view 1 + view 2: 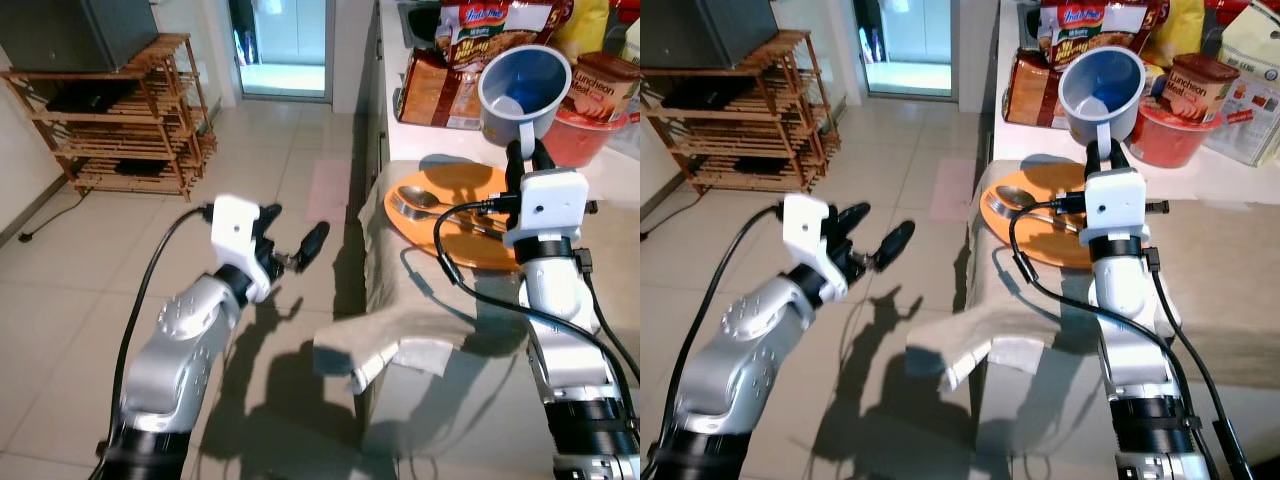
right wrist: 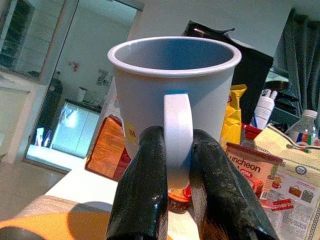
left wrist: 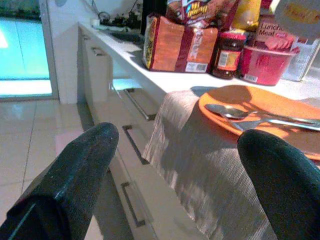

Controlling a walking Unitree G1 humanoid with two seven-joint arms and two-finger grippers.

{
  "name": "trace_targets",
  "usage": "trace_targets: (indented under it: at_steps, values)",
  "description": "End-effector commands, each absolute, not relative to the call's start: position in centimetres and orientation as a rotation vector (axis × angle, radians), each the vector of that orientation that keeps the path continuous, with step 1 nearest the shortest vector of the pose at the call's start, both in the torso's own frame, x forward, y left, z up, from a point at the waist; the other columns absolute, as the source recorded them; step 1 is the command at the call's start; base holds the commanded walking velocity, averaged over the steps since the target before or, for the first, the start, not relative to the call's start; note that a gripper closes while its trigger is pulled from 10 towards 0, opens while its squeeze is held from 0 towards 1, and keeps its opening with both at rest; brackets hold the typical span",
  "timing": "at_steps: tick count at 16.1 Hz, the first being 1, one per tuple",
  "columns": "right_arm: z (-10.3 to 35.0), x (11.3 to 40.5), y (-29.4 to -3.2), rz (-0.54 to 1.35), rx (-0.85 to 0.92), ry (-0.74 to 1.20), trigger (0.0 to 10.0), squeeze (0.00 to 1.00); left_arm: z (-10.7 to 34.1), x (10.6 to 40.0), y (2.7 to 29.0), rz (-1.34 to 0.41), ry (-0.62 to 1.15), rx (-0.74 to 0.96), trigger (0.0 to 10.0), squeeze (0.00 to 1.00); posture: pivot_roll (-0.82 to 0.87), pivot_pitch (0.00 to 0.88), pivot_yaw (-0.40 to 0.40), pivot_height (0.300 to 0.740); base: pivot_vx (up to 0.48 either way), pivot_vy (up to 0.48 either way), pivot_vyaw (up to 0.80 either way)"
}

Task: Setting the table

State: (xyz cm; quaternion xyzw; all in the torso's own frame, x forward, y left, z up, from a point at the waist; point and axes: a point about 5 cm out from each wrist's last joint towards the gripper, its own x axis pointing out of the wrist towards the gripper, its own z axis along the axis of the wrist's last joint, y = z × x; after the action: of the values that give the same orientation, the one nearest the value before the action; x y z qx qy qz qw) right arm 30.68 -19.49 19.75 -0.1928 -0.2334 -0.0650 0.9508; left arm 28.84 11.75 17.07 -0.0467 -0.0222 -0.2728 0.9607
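behind the orange plate: bread bag, luncheon meat can, red tub. spoon and fork lie on the plate, plate on a grey cloth draping off the counter edge. my right gripper pinches the blue mug by its handle, raised above the plate's far side. my left gripper hovers over the floor tiles beside the counter, fingers apart, holding nothing.

You've got a smooth matt plastic mug, pale blue-grey, pinched by glossy black fingers. The orange plate looks like smooth plastic with a slight sheen, and the spoon on it is shiny metal. The placemat is ribbed woven cloth, draping over the worktop edge. The floor tiles are glossy.
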Motion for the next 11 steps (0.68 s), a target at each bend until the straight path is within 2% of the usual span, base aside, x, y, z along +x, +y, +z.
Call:
trace_targets:
  at_steps: [1, 8, 11]
  values:
    - [19.99, 30.77, -19.56, -0.133, -0.386, -0.486, 0.0, 0.00, 16.65, 28.84, 11.90, -0.537, -0.026, -0.086, 10.0, 0.00, 0.08, 0.000, 0.008, 0.740, -0.307, 0.000, 0.00]
    - [19.45, 30.90, -19.48, -0.127, -0.384, -0.466, 0.0, 0.00, 16.42, 29.15, 11.51, -0.524, -0.021, -0.071, 10.0, 0.00, 0.07, 0.000, 0.009, 0.740, -0.328, 0.000, 0.00]
    - [19.17, 30.87, -19.50, -0.127, -0.384, -0.457, 0.0, 0.00, 16.39, 29.25, 11.47, -0.535, -0.025, -0.050, 10.0, 0.00, 0.07, 0.000, 0.013, 0.740, 0.000, 0.000, 0.00]
